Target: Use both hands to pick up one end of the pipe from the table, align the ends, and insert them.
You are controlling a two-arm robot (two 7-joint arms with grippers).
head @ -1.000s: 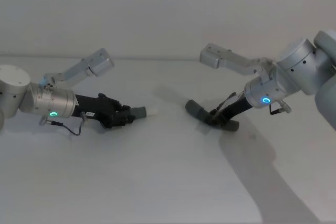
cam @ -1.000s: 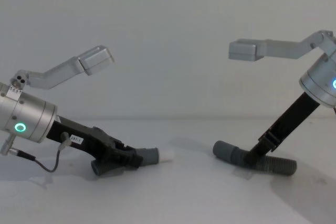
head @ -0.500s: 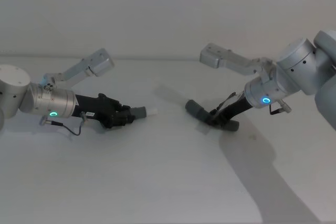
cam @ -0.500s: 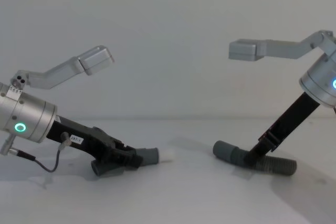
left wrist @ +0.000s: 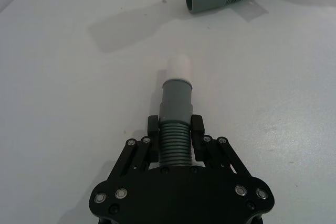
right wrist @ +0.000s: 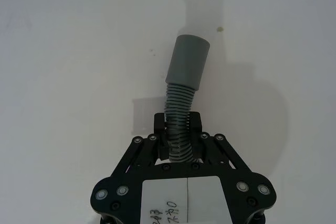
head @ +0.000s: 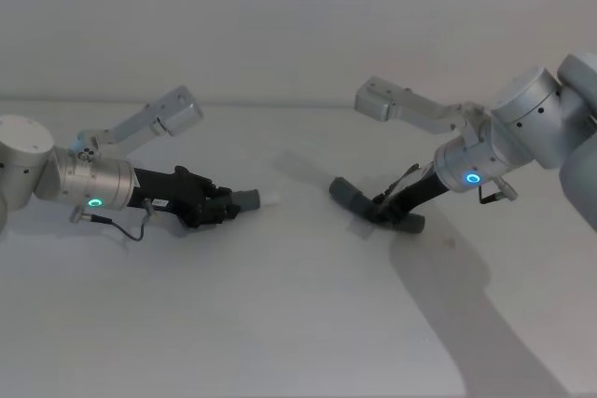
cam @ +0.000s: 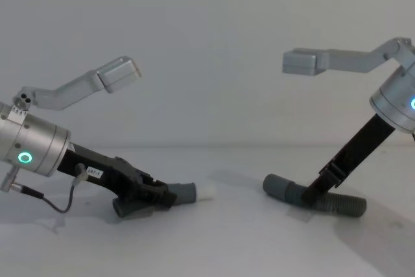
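We've got both pieces gripped on the ribbed part rather than the cuff, and we reckon that's the point: the mating ends stick out free past the fingertips. The left gripper has its fingers closed in on the corrugated bit of the shorter hose piece, one pad each side. Just ahead of them sit the grey cuff and then the whitish spigot. Same story on the right gripper: fingers pinching the ribs of the longer hose piece, with the plain cuff out beyond the tips, bending off a bit to one side. Both pieces are down low at the table, and we can't tell if either is actually off it. Farther out past the left fingers, the plain cuff faces roughly back at us, well apart and off-axis, so lining them up looks like the next job.
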